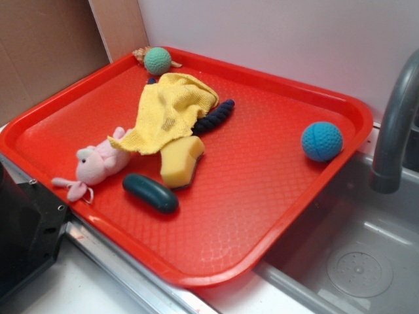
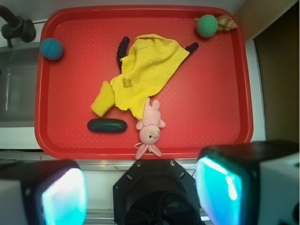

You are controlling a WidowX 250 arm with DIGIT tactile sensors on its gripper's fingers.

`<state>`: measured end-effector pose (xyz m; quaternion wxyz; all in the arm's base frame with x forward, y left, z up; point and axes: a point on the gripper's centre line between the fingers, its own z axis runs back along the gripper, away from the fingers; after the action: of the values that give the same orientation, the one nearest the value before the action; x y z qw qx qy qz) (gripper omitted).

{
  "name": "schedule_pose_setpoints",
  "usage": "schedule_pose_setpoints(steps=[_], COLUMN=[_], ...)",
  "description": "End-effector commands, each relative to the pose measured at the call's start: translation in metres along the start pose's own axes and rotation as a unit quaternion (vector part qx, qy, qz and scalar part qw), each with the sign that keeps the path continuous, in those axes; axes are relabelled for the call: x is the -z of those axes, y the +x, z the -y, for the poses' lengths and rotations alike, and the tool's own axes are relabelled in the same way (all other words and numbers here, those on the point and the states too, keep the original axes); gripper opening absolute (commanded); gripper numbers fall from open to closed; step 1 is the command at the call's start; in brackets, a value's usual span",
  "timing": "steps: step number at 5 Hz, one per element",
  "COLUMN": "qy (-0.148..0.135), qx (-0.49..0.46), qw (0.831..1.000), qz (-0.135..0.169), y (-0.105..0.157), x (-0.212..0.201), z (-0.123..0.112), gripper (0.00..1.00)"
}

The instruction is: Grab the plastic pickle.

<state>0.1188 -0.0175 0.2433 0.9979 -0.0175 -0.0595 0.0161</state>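
Hiding under the yellow cloth (image 1: 169,112), sponge (image 1: 181,161) half shows; pickle (image 1: 150,192) lies bare (gripper (image 2: 140,187) spread, empty).

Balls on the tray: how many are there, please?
2. A green ball sits in the far corner beside a shell. A blue ball sits near the edge next to the sink. The yellow cloth could hide another one.

The yellow cloth (image 2: 147,70) near the tray's (image 1: 275,222) middle hides most of the dark ribbed stick (image 1: 216,116) and part of the yellow sponge (image 1: 180,163). The gripper (image 2: 140,190) is blurred and cut by the wrist view's bottom edge. The faucet (image 1: 396,124) is cropped at the right.
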Motion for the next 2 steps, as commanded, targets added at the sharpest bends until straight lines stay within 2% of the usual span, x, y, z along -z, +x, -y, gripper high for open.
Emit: schedule_pose_setpoints(steps=[1,2], qy=[0.000,0.023], qx=[0.000,0.128], qw=[1.000,0.991], qz=[0.000,0.035], y=[0.000,0.004], x=[0.000,0.051], z=[0.000,-0.005], gripper=[1.00,1.00])
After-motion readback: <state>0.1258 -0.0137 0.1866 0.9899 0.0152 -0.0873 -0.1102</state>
